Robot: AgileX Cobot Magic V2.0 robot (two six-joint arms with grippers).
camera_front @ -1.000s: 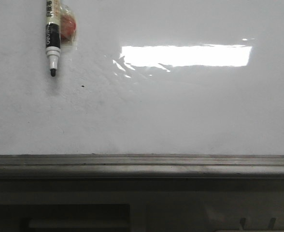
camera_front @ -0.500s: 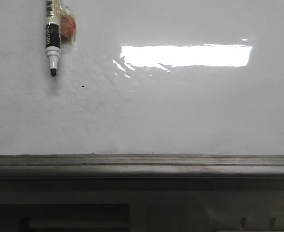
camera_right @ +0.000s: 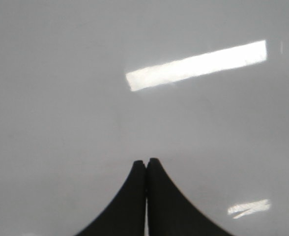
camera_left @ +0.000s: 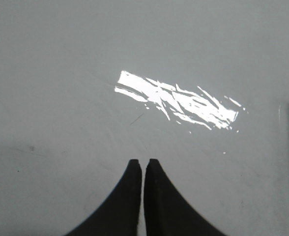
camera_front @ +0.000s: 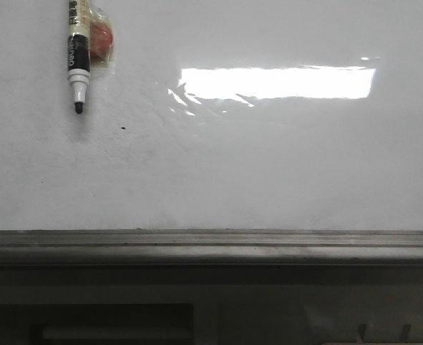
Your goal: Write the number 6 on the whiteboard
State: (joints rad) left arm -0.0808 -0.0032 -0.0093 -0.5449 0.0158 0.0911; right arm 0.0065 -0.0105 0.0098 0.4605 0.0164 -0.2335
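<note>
Both grippers, left and right, have fingers pressed together on nothing. On the whiteboard no number 6 is drawn yet; the marker hangs uncapped at upper left beside an orange-red blob. A misjudged grab could knock it loose or smear a stray line
</note>
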